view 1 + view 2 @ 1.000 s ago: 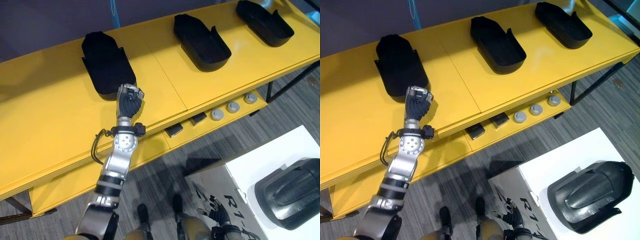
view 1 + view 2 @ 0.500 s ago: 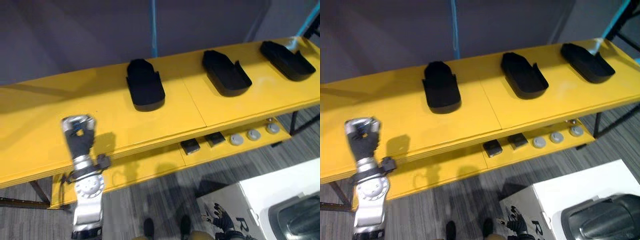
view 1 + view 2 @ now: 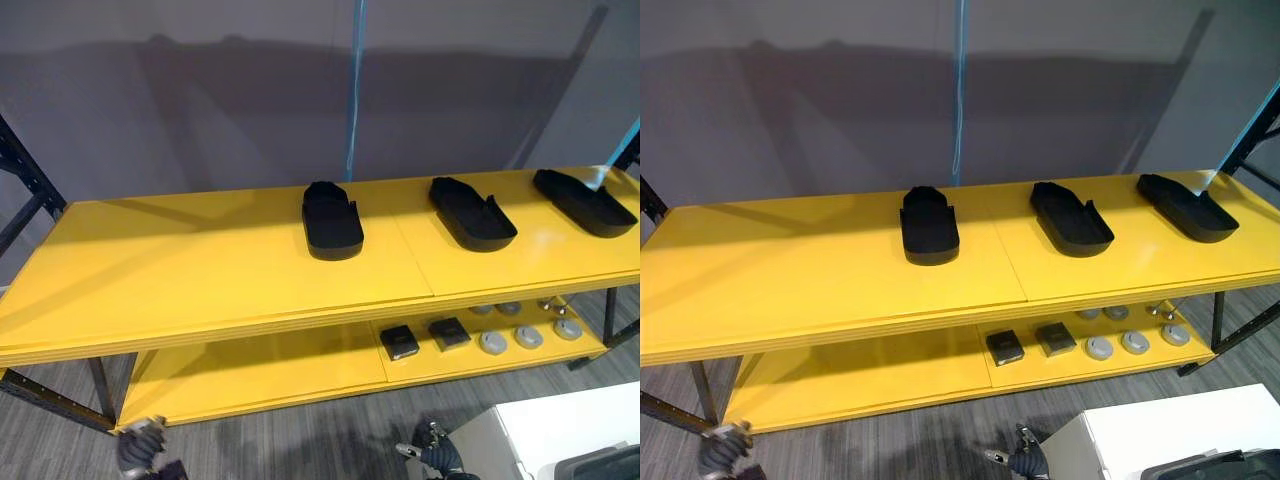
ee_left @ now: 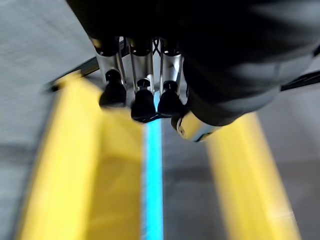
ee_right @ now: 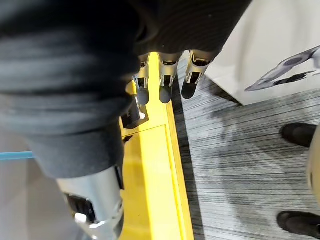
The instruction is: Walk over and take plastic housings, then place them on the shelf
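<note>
Three black plastic housings lie in a row on the yellow shelf's top board (image 3: 200, 270): one near the middle (image 3: 332, 220), one right of it (image 3: 472, 213), one at the right end (image 3: 585, 202). My left hand (image 3: 140, 452) hangs low at the bottom left, well below the shelf, its fingers (image 4: 142, 95) relaxed and holding nothing. My right hand (image 3: 435, 460) hangs at the bottom, beside the white table (image 3: 1170, 435), with fingers (image 5: 162, 85) loose and empty. Another dark housing (image 3: 1210, 468) peeks in on that table at the bottom right corner.
The lower shelf board (image 3: 250, 375) carries two small black blocks (image 3: 400, 342) and several grey round parts (image 3: 527, 336) at its right. A blue strip (image 3: 352, 100) runs up the grey wall behind. A dark upright (image 3: 25, 190) stands at the far left.
The camera has pulled back and tilted up, so the whole shelf shows. My left hand has come off the leftmost housing and dropped low; that housing stays on the shelf.
</note>
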Tool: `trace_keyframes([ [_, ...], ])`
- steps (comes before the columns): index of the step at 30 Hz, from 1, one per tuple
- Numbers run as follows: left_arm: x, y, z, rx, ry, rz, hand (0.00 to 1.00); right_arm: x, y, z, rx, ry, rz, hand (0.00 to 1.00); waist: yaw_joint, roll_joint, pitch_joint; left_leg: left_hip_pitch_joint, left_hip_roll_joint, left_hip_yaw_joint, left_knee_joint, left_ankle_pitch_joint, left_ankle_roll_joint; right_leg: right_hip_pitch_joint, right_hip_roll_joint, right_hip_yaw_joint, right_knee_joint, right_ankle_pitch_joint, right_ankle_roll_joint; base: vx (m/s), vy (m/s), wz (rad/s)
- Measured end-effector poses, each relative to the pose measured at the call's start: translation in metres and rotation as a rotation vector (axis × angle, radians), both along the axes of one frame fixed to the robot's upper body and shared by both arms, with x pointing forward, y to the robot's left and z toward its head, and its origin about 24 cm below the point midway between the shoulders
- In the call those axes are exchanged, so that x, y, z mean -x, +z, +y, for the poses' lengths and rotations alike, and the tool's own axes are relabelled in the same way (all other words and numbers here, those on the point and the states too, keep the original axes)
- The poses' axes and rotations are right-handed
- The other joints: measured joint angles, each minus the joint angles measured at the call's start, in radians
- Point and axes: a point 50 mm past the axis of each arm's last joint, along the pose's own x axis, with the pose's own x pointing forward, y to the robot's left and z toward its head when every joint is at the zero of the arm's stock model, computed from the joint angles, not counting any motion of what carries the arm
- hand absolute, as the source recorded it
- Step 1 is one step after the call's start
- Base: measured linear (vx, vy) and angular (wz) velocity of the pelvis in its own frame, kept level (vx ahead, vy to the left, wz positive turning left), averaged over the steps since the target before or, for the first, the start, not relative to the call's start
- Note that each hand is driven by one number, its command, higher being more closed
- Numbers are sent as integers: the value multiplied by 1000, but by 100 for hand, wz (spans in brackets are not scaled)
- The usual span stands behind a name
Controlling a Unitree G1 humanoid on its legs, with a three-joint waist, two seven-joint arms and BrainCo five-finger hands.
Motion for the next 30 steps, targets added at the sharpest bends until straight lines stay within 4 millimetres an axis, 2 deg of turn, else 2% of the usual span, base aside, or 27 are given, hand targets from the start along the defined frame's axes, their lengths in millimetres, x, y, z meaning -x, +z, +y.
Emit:
trace_keyframes([
  [2, 13, -24, -16, 98, -12, 109, 0, 0, 0, 3, -8, -4, -1, 0, -4, -3, -6, 7, -1, 9, 4, -10, 1, -1, -2, 8, 14, -10, 0, 5, 17, -13],
  [4, 15, -36, -28, 150, -27, 154, 0, 2, -1, 1, -6, -13, 5, 0, -5, -3, -7, 7, -3, 10, 4, -12, 2, -2, -3, 11, 15, -12, 1, 0, 3, -2],
  [10, 18, -53, -53, 224, -95, 241, 0, 9, -6, -8, 7, -80, 41, 0, -18, 1, -8, 13, 2, 38, 4, -16, -8, -12, 5, 41, 14, -16, -2, 12, 3, -14],
  [17, 1, -57, -67, 211, -235, 270, 0, 17, -14, -8, 9, -102, 99, 0, -39, 6, -6, 23, 8, 59, 3, -18, -10, -20, 16, 69, 10, -17, -3, -1, -8, -12],
  [19, 1, -58, -71, 204, -273, 285, 0, 17, -15, -8, 8, -111, 104, 0, -47, 9, -4, 24, 9, 63, 3, -18, -10, -21, 19, 78, 10, -17, -3, -31, -10, -6],
  [27, -5, -59, -75, 185, -335, 297, 0, 17, -17, -16, 15, -169, 119, 0, -50, 21, 8, 32, 19, 91, 6, -25, -17, -32, 32, 111, 9, -13, -9, -49, -13, -12],
  [30, -10, -58, -75, 178, -341, 285, 0, 12, -15, -16, 19, -168, 105, 0, -49, 15, 31, -5, 25, 101, 97, -69, -20, -43, 34, 133, 14, -12, -11, -27, -7, -20],
])
